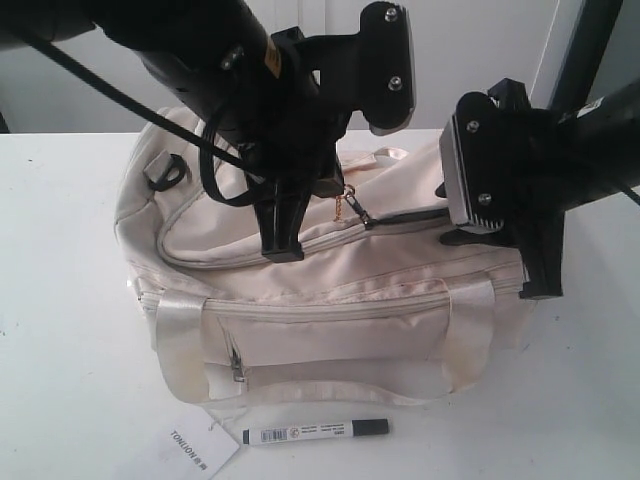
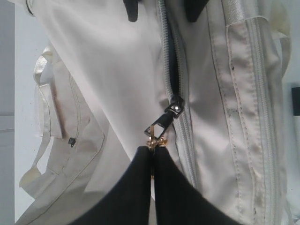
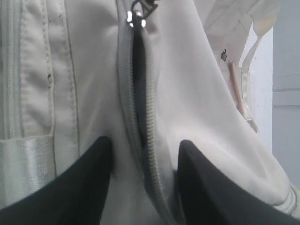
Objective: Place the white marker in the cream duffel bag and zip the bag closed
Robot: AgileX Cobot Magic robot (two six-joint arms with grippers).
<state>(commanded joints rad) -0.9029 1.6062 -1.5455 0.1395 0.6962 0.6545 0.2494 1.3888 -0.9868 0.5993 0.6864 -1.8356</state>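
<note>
The cream duffel bag (image 1: 330, 300) lies on the white table (image 1: 60, 300). Its curved top zipper (image 3: 140, 93) is partly open and shows dark lining. My left gripper (image 2: 152, 147) is shut on the gold zipper pull (image 2: 153, 140), which hangs from the slider (image 2: 176, 106). My right gripper (image 3: 144, 152) is open. Its black fingers (image 3: 96, 161) rest on the bag's fabric, one on each side of the zipper. The white marker (image 1: 315, 432) lies on the table in front of the bag, dark cap to the right, apart from both grippers.
A white paper tag printed TONLION (image 1: 190, 447) lies on the table by the marker's left end. Satin strap handles (image 1: 180, 330) drape over the bag's front. A black ring (image 1: 168, 170) sits at the bag's far left end.
</note>
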